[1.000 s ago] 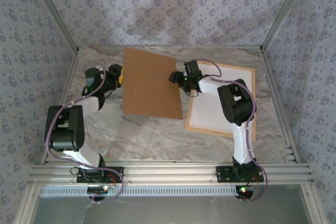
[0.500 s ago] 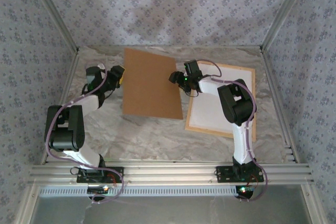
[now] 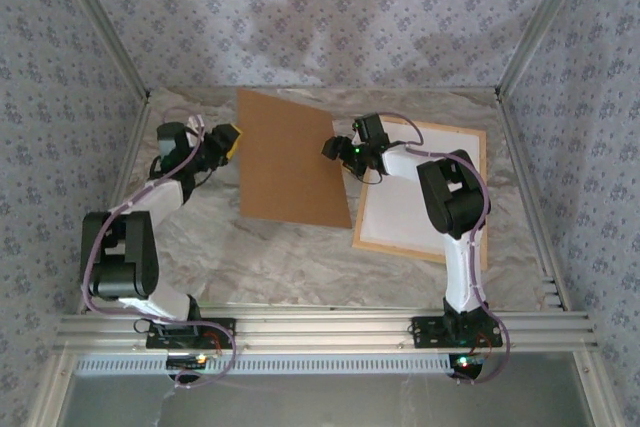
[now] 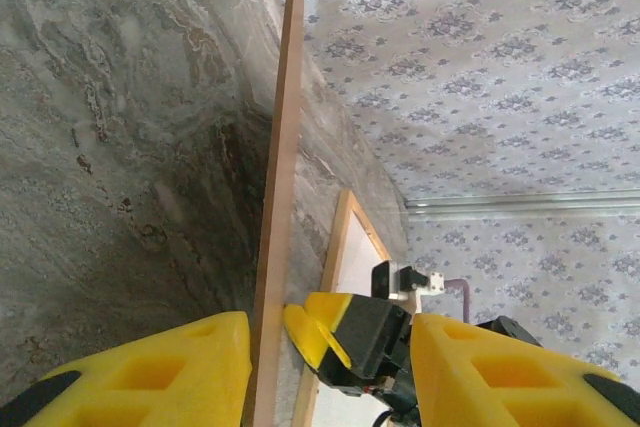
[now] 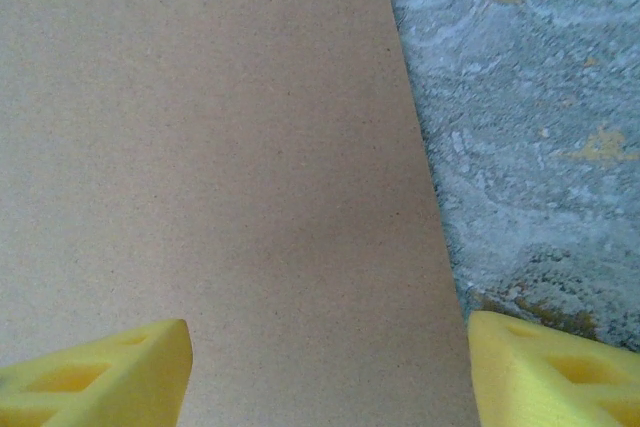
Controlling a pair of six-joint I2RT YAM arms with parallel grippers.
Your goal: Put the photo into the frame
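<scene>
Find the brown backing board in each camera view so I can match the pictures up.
Top external: the brown backing board sits at centre, between the two arms.
Left wrist: the board is seen edge-on, a thin strip running from top centre down to the bottom.
Right wrist: its flat brown face spans left and centre.
Shared landmark: the marble table borders the board in all three.
</scene>
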